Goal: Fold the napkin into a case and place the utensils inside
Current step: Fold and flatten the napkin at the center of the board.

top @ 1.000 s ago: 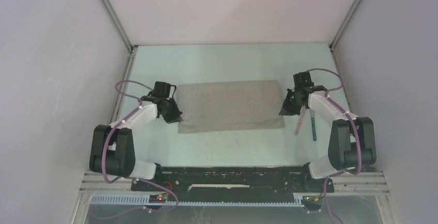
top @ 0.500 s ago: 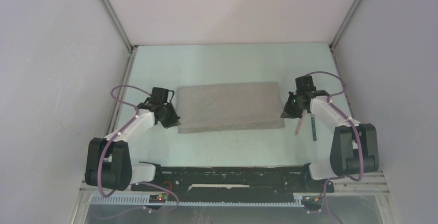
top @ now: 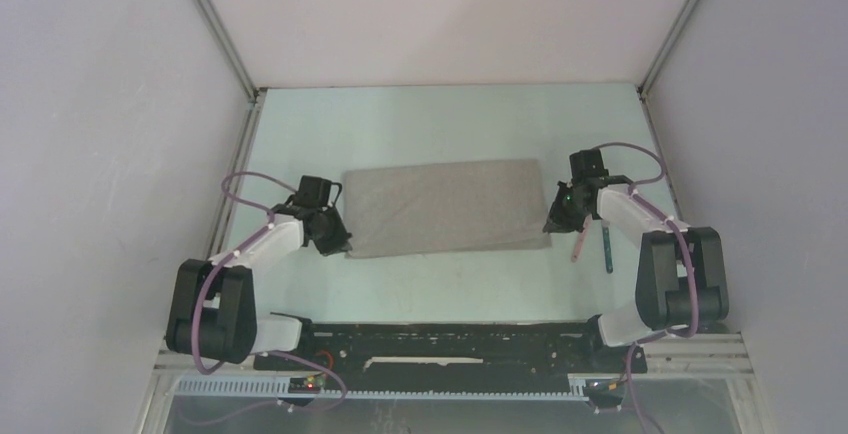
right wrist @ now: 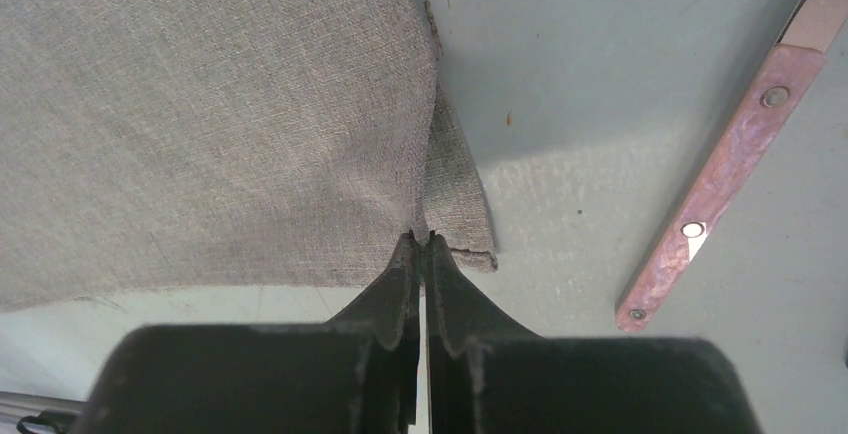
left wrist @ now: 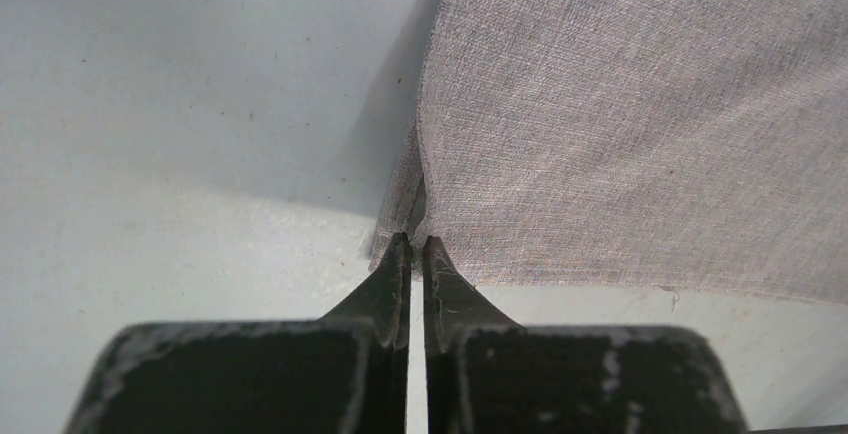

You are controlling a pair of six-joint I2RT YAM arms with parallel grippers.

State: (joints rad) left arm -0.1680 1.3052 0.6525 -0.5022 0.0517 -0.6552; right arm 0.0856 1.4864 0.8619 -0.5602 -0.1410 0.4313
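Since the cloth is soft, light and limp, I judge it will sag and lose its fold unless both ends travel together. On the pale table (top: pixel 440 289) the napkin (top: pixel 445 207) lies folded into a wide band between the arms. My left gripper (left wrist: pixel 415 244) is pinched tight on its near left corner and my right gripper (right wrist: pixel 422 237) on the near right corner, which are sensible holds. The pink-handled utensil (right wrist: pixel 735 149) and teal-handled utensil (top: pixel 607 249) lie just right of the cloth.

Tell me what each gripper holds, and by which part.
Both hold the napkin: the left gripper pinches its near left corner, the right gripper its near right corner.
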